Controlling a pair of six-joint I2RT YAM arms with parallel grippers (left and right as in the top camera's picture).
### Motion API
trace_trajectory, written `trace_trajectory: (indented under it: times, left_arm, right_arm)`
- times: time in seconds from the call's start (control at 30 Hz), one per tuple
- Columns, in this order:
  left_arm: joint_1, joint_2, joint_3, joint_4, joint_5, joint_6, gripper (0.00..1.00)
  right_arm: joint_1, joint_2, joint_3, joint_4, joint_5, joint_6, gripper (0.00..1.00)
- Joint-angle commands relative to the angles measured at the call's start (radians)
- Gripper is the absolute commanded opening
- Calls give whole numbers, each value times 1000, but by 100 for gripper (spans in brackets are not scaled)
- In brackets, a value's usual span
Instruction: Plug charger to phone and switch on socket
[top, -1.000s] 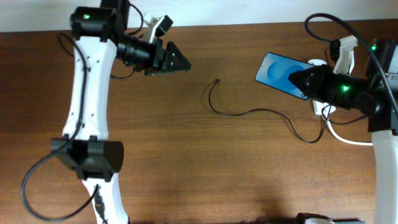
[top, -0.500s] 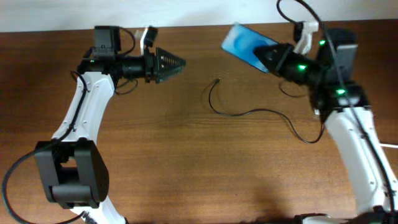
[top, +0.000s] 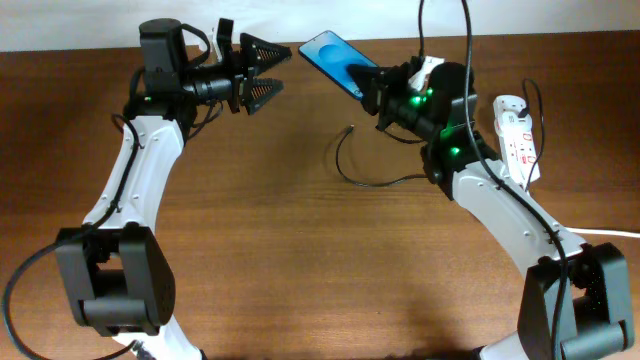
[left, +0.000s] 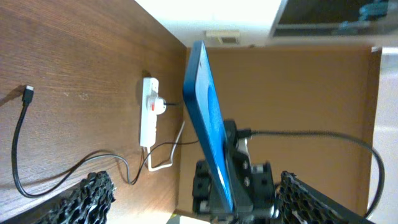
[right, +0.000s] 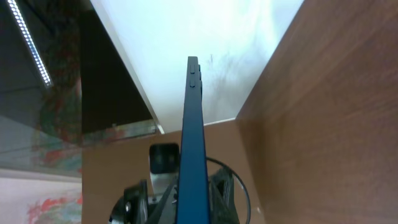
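I see my left end effector (top: 268, 70) spread wide and empty, facing the phone (top: 330, 55). My right end effector (top: 368, 82) clamps the phone, raised off the worktop (top: 300, 250). The charger (top: 385, 183) lies loose below, tip apart from the phone. The socket (top: 518, 135) sits far right.

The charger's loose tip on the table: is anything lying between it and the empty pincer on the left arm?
Nothing visible does. Only bare table lies between the open left pincer and the charger tip. The phone, held in the right pincer, is off that line.
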Motion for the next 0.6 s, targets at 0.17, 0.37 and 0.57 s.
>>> trace_trajectory:
  times: [0.17,0.37,0.57]
  left_arm:
    - [-61,-27,8,66,-74,-141,75]
    - [-71,-27,8,67,-134,-164,56]
    - [-71,-27,8,127,-183,-245,33]
  right_arm:
    - [138,-8,19,18,103,44,4]
    - [174,-8,19,10,102,44,4]
    - [187,-7,19,-35,118,115,4]
